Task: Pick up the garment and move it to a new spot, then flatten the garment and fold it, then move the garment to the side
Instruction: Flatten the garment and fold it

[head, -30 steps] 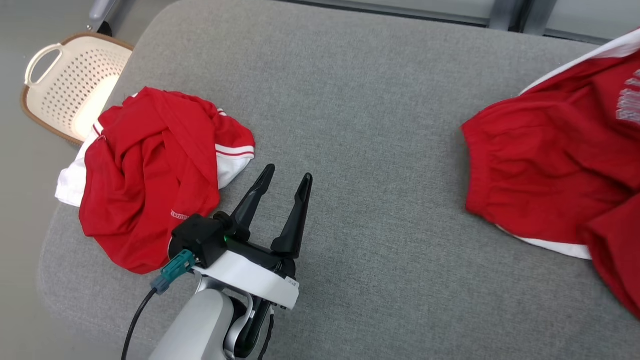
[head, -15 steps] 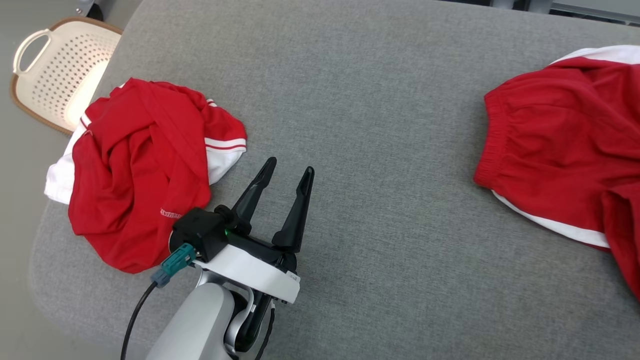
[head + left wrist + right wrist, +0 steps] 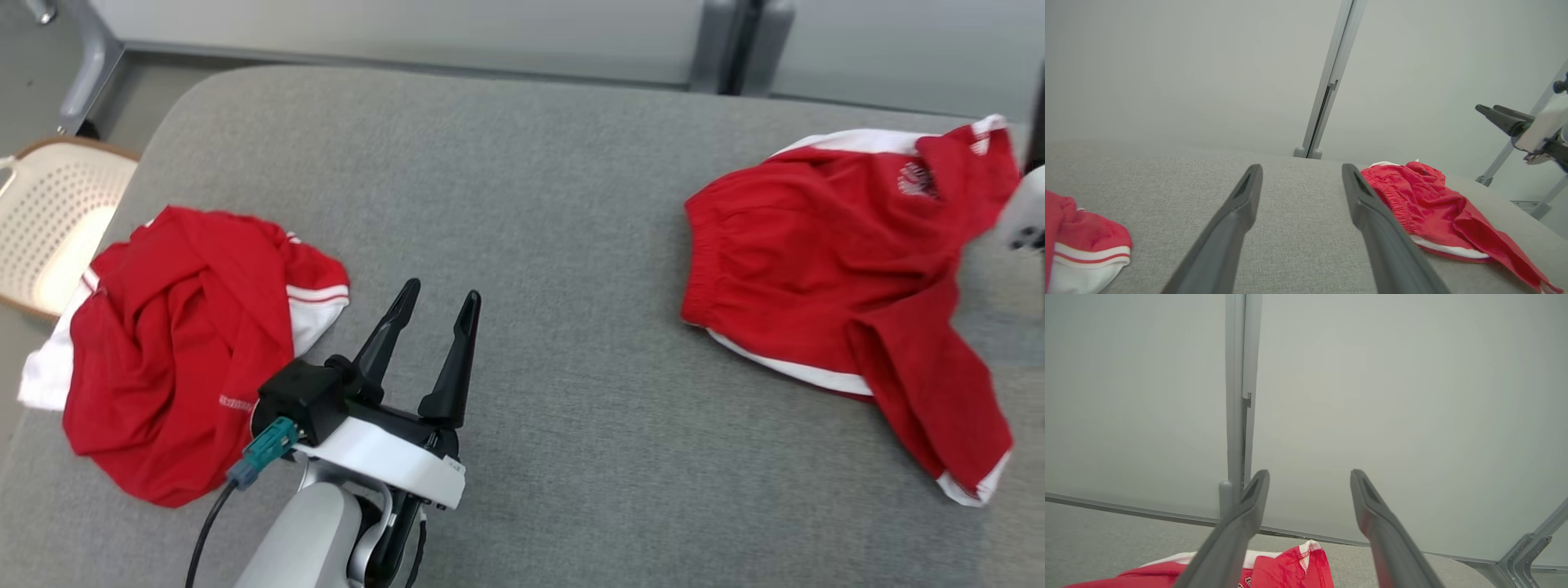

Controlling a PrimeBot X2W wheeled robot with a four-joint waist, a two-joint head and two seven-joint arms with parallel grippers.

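A pair of red shorts with white trim, the garment, lies loosely spread on the right of the grey padded surface; it also shows in the left wrist view. My right gripper hovers open above the garment's far corner, holding nothing. Its dark fingers appear raised at the right of the left wrist view. My left gripper is open and empty over the middle-left of the surface, fingers pointing toward the far edge.
A second red and white garment lies crumpled at the surface's left edge, just left of my left gripper. A cream perforated basket stands on the floor beyond it. Grey frame posts rise behind the far edge.
The head view has swung right and up, bringing the whole garment into it. Its upper right corner, drawn up toward the edge before, now rests on the surface. My left gripper kept its pose.
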